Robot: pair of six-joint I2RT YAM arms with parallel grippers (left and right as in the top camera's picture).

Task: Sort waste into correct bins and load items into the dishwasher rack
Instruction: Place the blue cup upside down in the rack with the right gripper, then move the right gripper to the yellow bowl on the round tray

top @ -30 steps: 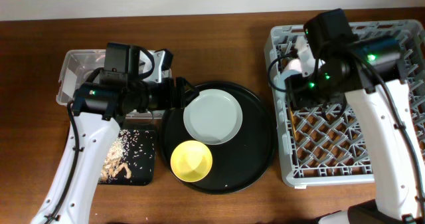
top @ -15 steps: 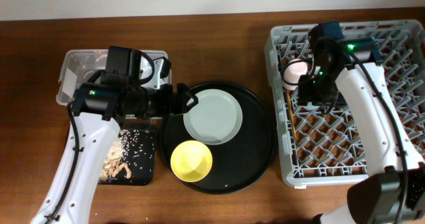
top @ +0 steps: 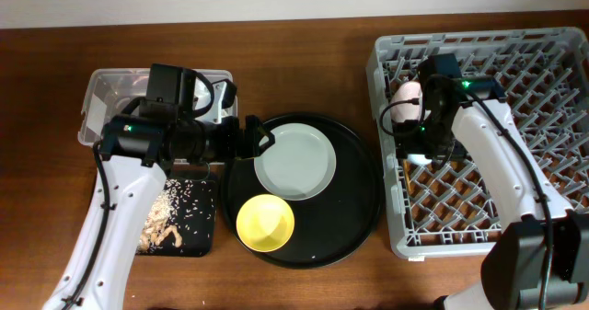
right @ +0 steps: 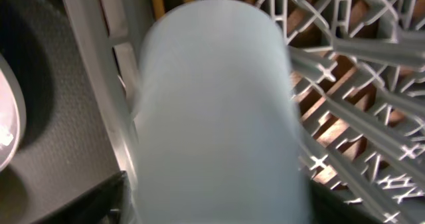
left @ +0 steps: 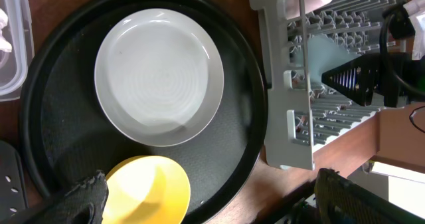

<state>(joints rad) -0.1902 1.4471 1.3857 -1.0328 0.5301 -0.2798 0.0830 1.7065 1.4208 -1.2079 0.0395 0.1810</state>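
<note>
My right gripper is opening around the light-blue cup, which fills the right wrist view, low over the left side of the grey dishwasher rack. The pink cup sits in the rack just behind it. Thin wooden chopsticks lie along the rack's left edge. My left gripper is open and empty above the left rim of the round black tray. The grey plate and yellow bowl rest on that tray. They also show in the left wrist view, plate and bowl.
The round black tray lies between the arms. The clear tub stands at the back left, partly under my left arm. The small black tray with beige rice-like scraps is in front of it. The rack wall borders the round tray.
My right arm has swung down with the blue cup, lower over the rack's left side, uncovering the pink cup. My left arm has barely moved.
</note>
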